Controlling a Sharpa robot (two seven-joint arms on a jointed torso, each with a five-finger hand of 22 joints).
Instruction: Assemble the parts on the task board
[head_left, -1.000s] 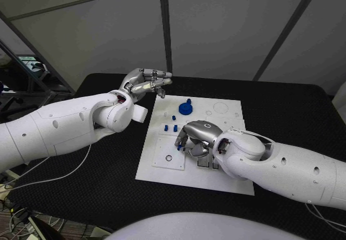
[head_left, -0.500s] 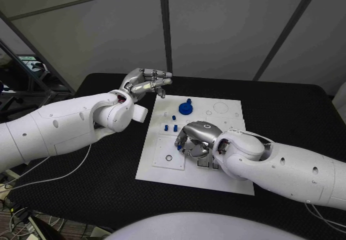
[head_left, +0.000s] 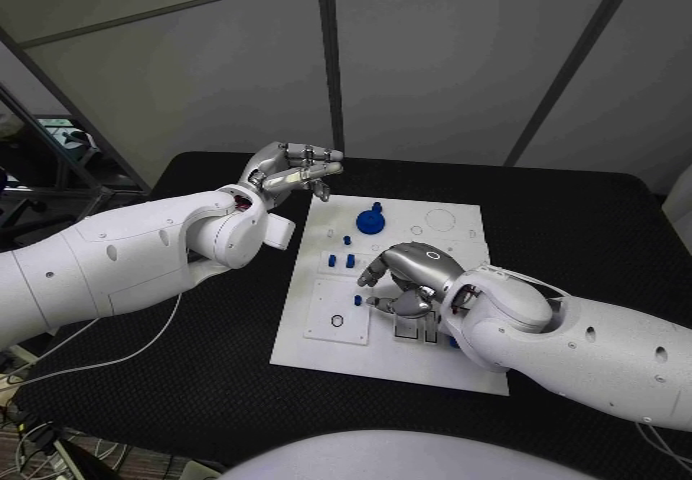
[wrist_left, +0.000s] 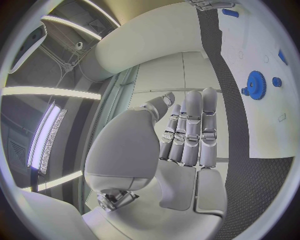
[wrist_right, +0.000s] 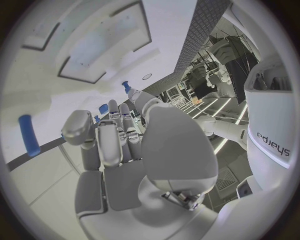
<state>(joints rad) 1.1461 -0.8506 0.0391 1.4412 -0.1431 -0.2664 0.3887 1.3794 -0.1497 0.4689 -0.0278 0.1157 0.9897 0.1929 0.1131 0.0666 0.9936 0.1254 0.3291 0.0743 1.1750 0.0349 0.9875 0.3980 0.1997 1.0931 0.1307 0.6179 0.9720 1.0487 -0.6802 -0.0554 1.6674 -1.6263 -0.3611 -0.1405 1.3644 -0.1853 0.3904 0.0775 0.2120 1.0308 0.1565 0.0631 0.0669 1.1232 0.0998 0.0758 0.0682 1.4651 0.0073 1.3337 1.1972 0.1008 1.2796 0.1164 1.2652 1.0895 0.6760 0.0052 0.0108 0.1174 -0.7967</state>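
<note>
The white task board (head_left: 433, 362) lies in the middle of the black table. On its far part sits a blue gear (head_left: 372, 217), with small blue pegs (head_left: 346, 238) nearer in. My right hand (head_left: 405, 274) hovers low over the board's middle, fingers curled, nothing visible between them. One blue peg (head_left: 359, 298) stands just beside its fingertips. In the right wrist view a blue peg (wrist_right: 26, 135) lies on the board (wrist_right: 37, 90). My left hand (head_left: 296, 166) is raised off the board's far left corner, fingers stretched out and holding nothing. The gear (wrist_left: 255, 85) shows beyond those fingers.
The board carries a small black ring (head_left: 336, 318), rectangular slots (head_left: 415, 328) near my right wrist, and an outlined circle (head_left: 441, 214) at the far right. Black table (head_left: 577, 230) surrounds the board. A thin white cable (head_left: 130, 345) hangs by my left arm.
My right hand has drawn back a little toward its own side, and the blue peg that was at its fingertips now stands apart from them. The left hand has barely moved.
</note>
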